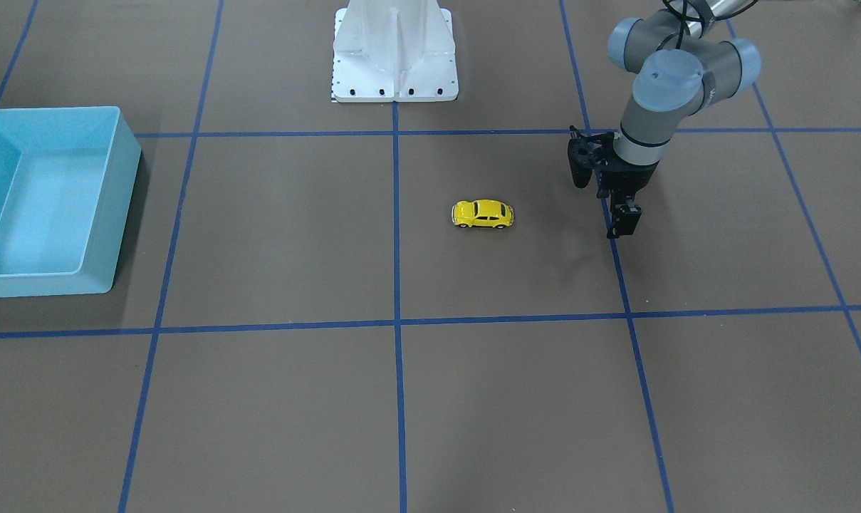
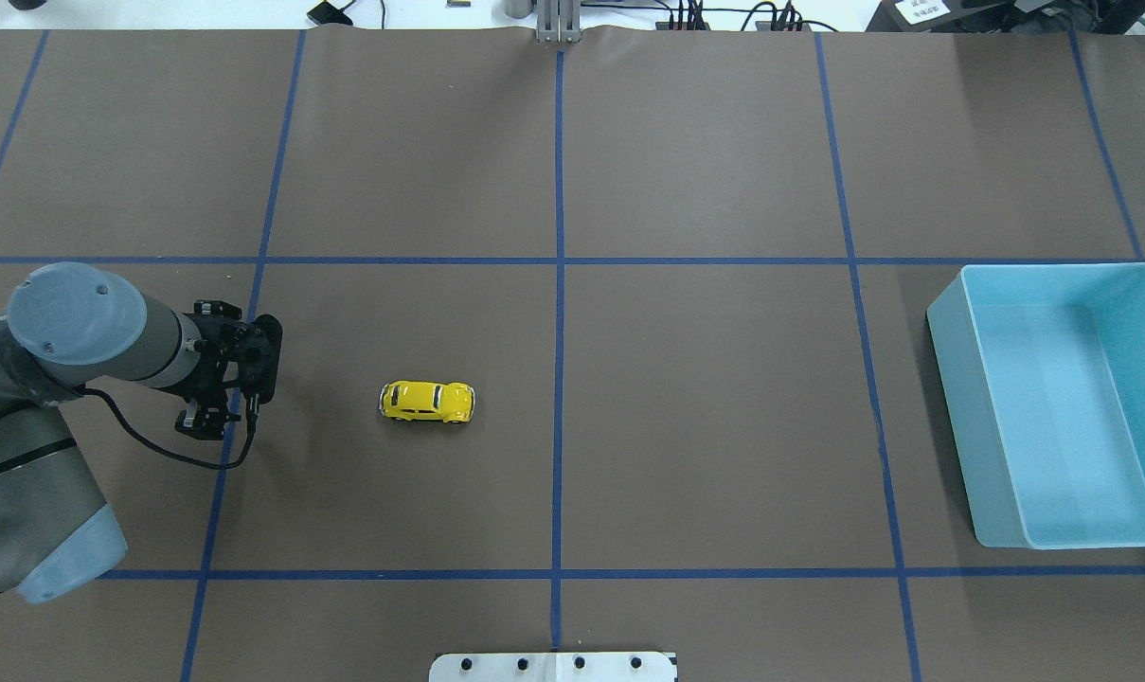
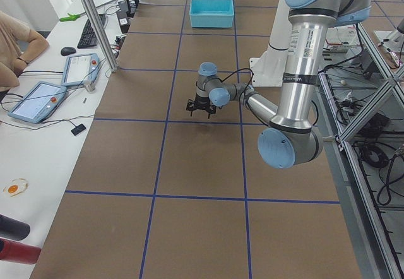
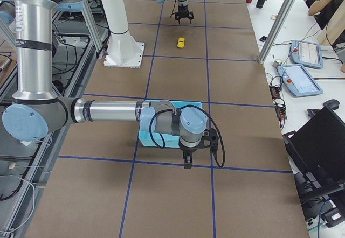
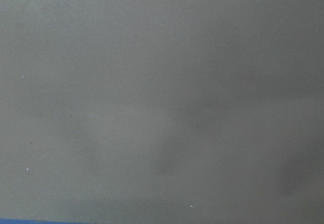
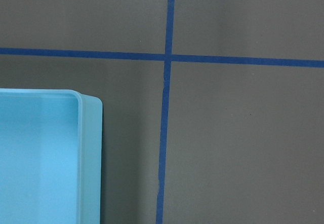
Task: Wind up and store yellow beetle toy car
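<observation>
The yellow beetle toy car (image 1: pixel 482 214) stands on its wheels on the brown table, left of the centre line in the overhead view (image 2: pixel 427 402); it also shows small and far in the exterior right view (image 4: pixel 181 42). My left gripper (image 1: pixel 604 205) points down close over the table, beside the car and apart from it (image 2: pixel 231 384); it is open and empty. The left wrist view shows only blurred brown table. My right gripper (image 4: pixel 188 160) hangs by the light blue bin (image 4: pixel 143 137); I cannot tell whether it is open or shut.
The empty light blue bin (image 2: pixel 951 379) stands at the table's right end, far from the car (image 1: pixel 120 192); its corner shows in the right wrist view (image 6: pixel 91 133). The white robot base (image 1: pixel 394 64) is at the near edge. Blue tape lines grid the table.
</observation>
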Available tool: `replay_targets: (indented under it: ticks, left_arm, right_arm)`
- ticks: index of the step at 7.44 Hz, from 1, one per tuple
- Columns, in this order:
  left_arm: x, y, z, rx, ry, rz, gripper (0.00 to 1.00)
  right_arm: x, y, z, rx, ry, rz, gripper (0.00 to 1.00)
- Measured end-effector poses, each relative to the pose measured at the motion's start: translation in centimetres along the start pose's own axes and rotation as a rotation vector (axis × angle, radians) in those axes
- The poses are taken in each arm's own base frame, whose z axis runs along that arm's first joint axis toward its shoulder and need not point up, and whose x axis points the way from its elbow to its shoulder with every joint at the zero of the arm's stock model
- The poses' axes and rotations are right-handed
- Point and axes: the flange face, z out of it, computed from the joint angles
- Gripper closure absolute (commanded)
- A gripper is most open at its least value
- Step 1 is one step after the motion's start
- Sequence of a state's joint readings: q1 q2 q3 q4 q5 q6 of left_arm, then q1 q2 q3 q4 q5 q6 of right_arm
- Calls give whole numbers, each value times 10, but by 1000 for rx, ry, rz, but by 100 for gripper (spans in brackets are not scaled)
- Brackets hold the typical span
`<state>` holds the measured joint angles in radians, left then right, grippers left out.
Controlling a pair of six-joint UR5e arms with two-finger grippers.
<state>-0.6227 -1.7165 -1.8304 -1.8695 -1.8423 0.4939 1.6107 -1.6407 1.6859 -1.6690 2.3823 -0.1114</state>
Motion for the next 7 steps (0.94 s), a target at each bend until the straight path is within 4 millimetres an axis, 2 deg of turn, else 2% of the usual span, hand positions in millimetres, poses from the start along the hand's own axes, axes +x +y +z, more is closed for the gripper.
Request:
replay_targets:
  ticks: [2,5,7]
  left_arm:
    - [0,0,0,0,0,0,0]
    - [-2,1,-2,2,-2,-3,0]
    - [-4,3,-4,0,-4,-8,0]
  right_arm:
    - [-7,-5,-3,6,0,-16,0]
    - [-39,-37,-14,28,1,-86,0]
    - [-58,-57,-31,62,4,-124,0]
